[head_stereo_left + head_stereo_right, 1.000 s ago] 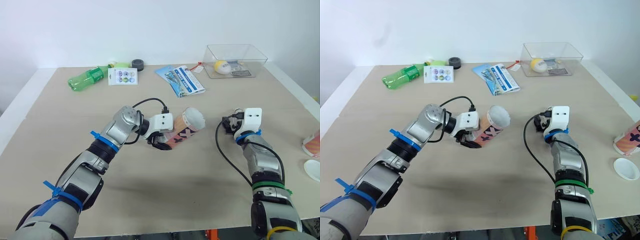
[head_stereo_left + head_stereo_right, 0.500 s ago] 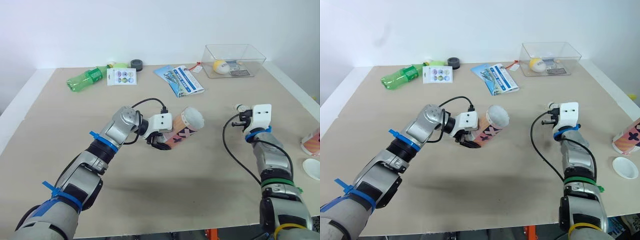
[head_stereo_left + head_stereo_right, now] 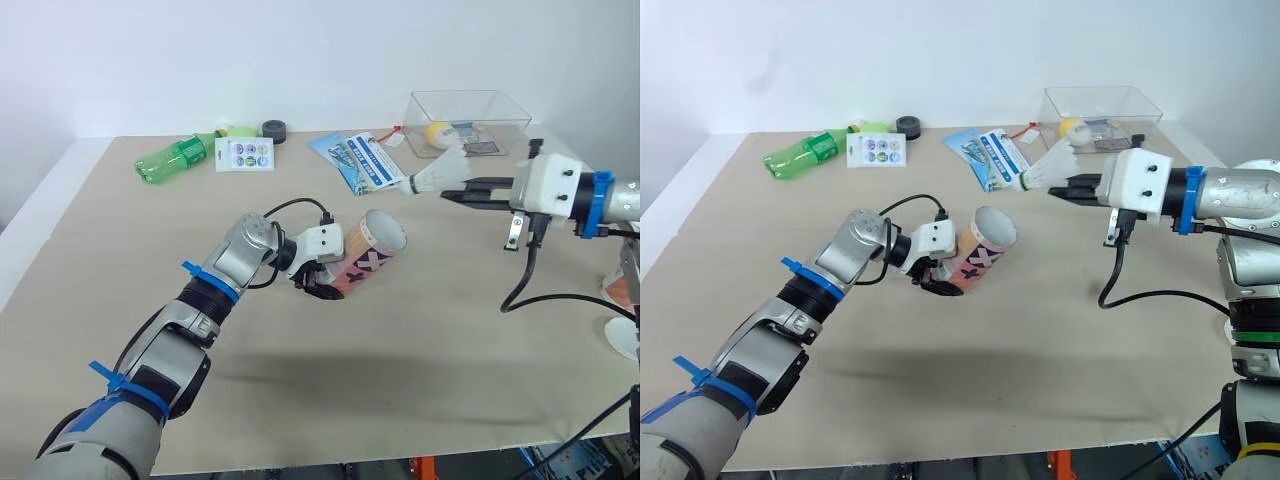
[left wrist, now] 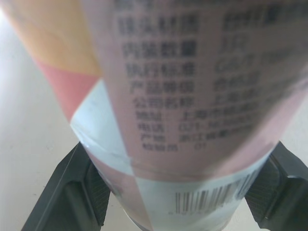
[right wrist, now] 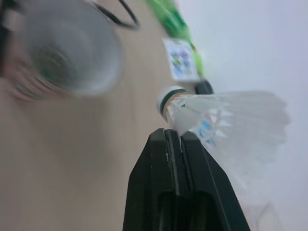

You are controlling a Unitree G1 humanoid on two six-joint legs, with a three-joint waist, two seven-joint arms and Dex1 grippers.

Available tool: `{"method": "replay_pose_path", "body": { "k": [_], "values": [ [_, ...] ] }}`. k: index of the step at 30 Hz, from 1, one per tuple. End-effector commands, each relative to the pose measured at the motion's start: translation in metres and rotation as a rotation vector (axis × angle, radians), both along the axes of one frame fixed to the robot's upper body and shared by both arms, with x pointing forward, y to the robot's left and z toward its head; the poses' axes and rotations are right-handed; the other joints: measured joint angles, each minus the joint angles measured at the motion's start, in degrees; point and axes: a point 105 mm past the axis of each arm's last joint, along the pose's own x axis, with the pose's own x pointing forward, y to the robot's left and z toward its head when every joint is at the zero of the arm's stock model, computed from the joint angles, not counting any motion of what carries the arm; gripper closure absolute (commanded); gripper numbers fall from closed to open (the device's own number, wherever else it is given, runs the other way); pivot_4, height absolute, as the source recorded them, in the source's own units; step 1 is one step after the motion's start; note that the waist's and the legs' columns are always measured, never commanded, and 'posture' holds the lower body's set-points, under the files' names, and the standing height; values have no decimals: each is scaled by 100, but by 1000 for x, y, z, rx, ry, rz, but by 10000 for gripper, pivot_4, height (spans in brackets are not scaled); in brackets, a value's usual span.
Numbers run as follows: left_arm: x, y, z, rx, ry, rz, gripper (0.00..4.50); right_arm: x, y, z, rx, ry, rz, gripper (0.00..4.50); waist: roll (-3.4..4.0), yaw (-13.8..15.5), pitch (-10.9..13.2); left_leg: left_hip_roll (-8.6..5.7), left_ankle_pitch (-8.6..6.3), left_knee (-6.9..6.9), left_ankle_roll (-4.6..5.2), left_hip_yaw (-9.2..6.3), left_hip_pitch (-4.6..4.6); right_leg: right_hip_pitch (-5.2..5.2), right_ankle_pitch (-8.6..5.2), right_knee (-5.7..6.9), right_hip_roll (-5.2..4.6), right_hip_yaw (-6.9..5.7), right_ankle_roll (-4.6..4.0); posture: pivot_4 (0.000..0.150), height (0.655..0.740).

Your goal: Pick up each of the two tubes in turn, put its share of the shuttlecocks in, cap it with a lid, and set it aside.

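A pink and orange tube (image 3: 365,258) is held tilted just above the table's middle, its open mouth (image 3: 385,228) facing up and to the right. My left gripper (image 3: 318,285) is shut on its lower end, a black finger (image 4: 72,192) on each side of the barcode end. My right gripper (image 3: 455,190) is shut on a white feather shuttlecock (image 3: 435,178), held in the air above and to the right of that mouth. The cork tip (image 5: 168,98) points toward the tube. A second tube (image 3: 628,282) and a white lid (image 3: 625,338) sit at the far right edge.
Along the back of the table lie a green bottle (image 3: 172,157), a sticker card (image 3: 245,153), a black round object (image 3: 275,128), a blue booklet (image 3: 362,160) and a clear box (image 3: 470,120) with small items inside.
My right gripper has shut on the shuttlecock at the table, lifted it and turned to point it toward the tube's mouth. The left gripper and its tube have stayed put.
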Motion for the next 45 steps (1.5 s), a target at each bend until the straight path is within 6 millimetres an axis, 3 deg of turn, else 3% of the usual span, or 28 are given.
{"method": "replay_pose_path", "body": {
  "k": [1,13,17,23,26,30,34,36,40,43,45],
  "values": [
    [-2,-5,-1,-4,41,1,14515,-11,14,11,-42,-32,77,44209,0,5,0,-1,0,0,0,1,-1,-1,0,0,-2,0,0,1500,7400],
    [-2,-8,8,2,16,-22,14515,-13,35,-15,-183,-9,206,44209,-5,8,4,-3,-1,-1,-1,1,-10,-11,0,-1,-6,-2,-3,1500,7400],
    [-2,-10,10,-1,12,-26,14515,-9,30,-15,-169,21,189,30560,-7,11,5,-4,-1,-1,-1,2,-11,-10,0,-1,-9,-2,-2,1500,7400],
    [-3,-8,7,5,10,-24,14515,-11,25,9,79,116,145,383,-11,21,8,-2,-1,-2,-1,0,-12,-12,0,-1,-13,-4,-8,1500,7400],
    [-3,-5,3,30,-16,-29,14515,-3,5,18,255,177,20,383,-11,28,8,-2,-1,-1,-1,-1,-19,-20,2,-1,-23,-13,-16,1500,7400],
    [-3,-3,-2,78,-86,-55,14515,8,-17,11,459,227,-131,383,-13,51,8,-2,-2,-3,-2,-2,-23,-25,0,-1,-68,-43,-31,1500,7400],
    [-3,-5,-5,120,-145,-82,14515,5,-15,-6,498,233,-161,383,-9,96,6,-2,-2,-5,-3,1,-23,-29,2,0,-67,-42,-34,1500,7400],
    [-3,-6,-4,123,-149,-90,14515,-1,-2,-6,459,232,-116,8072,-4,95,5,-3,-1,-4,-2,7,-23,-30,4,2,-54,-39,-31,1500,7400],
    [-6,-7,0,130,-132,-103,14515,-19,39,-3,251,237,47,27510,-3,88,5,3,1,1,0,15,-21,-30,13,1,-21,-23,-22,1500,7400],
    [-6,-8,1,134,-120,-106,14515,-25,57,2,171,233,127,43152,-8,89,7,14,1,6,0,10,-21,-29,11,1,-2,-23,-22,1500,7400],
    [-6,-10,3,127,-117,-105,14515,-25,61,0,123,242,141,44565,-10,99,8,17,1,5,0,8,-22,-30,10,1,3,-23,-25,1500,7400]
  ]
}}
